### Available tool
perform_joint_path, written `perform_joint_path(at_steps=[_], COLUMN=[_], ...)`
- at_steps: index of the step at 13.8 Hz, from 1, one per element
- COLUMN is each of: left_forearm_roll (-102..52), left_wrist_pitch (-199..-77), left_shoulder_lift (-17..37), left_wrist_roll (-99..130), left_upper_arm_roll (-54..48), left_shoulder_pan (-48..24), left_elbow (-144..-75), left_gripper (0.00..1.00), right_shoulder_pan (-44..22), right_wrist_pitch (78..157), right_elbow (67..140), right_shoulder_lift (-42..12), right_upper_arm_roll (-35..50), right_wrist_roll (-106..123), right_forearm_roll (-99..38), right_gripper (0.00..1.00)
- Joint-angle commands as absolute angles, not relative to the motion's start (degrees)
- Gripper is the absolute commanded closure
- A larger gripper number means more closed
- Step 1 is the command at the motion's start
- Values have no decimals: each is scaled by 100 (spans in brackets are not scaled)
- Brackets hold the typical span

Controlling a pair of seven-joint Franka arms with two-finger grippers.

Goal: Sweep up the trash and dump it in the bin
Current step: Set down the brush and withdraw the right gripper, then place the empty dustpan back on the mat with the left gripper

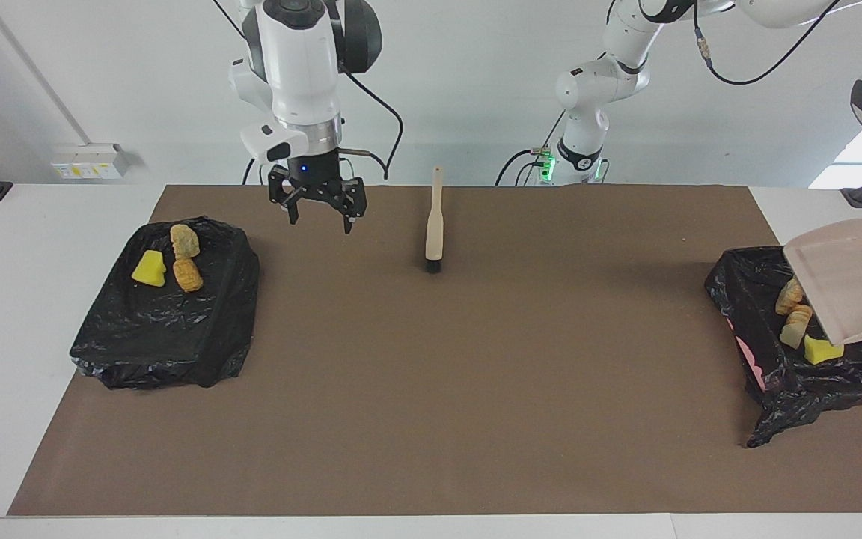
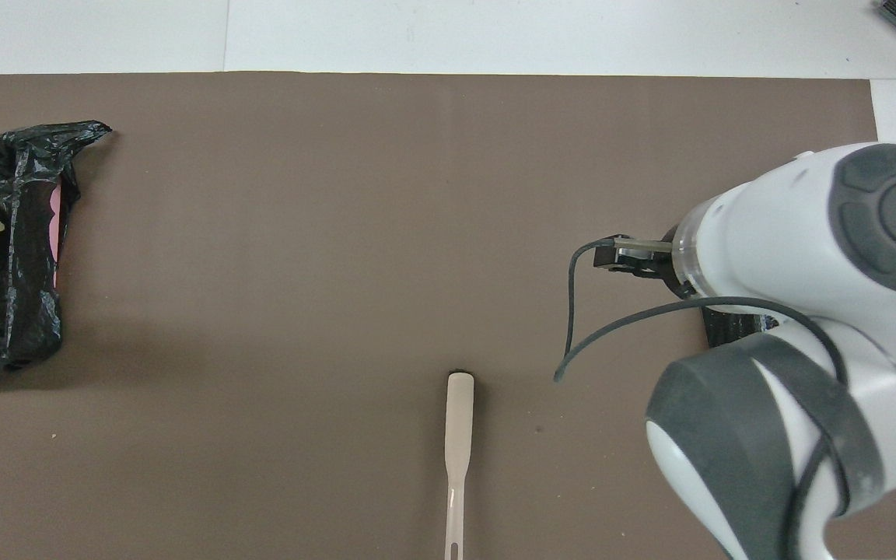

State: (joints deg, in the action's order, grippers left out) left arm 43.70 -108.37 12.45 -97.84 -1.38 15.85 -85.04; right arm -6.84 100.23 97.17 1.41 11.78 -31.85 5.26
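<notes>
Dump step in hand, sweeping looks done.

Dustpan [image 1: 854, 281] hanging tilted over bin [image 1: 790, 374] at left arm's end of table; trash [image 1: 796, 320] lying in bin under pan lip. Left gripper out of view, holding dustpan.

Right gripper [image 1: 316, 211] hovering over mat between brush [image 1: 435, 233] and second bag [image 1: 169, 314], fingers spread wide, holding nothing. Brush lying on mat, ungripped.

More chunks [image 1: 169, 262] sitting on second bag.

Next, likely: pan needing setting down clear of bin.

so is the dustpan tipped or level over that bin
Tipped. The dustpan slants steeply over the black-lined bin, low edge above the trash inside.
</notes>
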Motion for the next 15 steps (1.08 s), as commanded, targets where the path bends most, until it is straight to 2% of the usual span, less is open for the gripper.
perform_joint_path(at_steps=[1, 5, 9, 11, 15], left_forearm_roll=[3870, 3017, 2463, 1919, 1346], left_wrist_pitch=[-10145, -9625, -9721, -9721, -9747], left_shoulder_lift=[1002, 862, 256, 255, 97], left_wrist_roll=[-9353, -8915, -7474, -6885, -4882], left_upper_arm_roll=[-97, -97, -105, -105, -105], left_shoulder_pan=[1179, 652, 72, -131, -1062], left_elbow=[-8701, -8884, -10035, -10212, -10591], left_gripper=[100, 100, 100, 100, 100], right_shoulder_pan=[-352, -299, -308, -308, -255], right_wrist_pitch=[9669, 9440, 9097, 9079, 9088], right_elbow=[9615, 9571, 9571, 9571, 9729], right_shoulder_lift=[308, 614, 694, 747, 826], right_upper_arm_roll=[1187, 644, -192, -465, -554], right_wrist_roll=[-3015, -2622, -1085, -547, -79], right_forearm_roll=[229, 176, 62, 70, 176], right_gripper=[0, 0, 0, 0, 0])
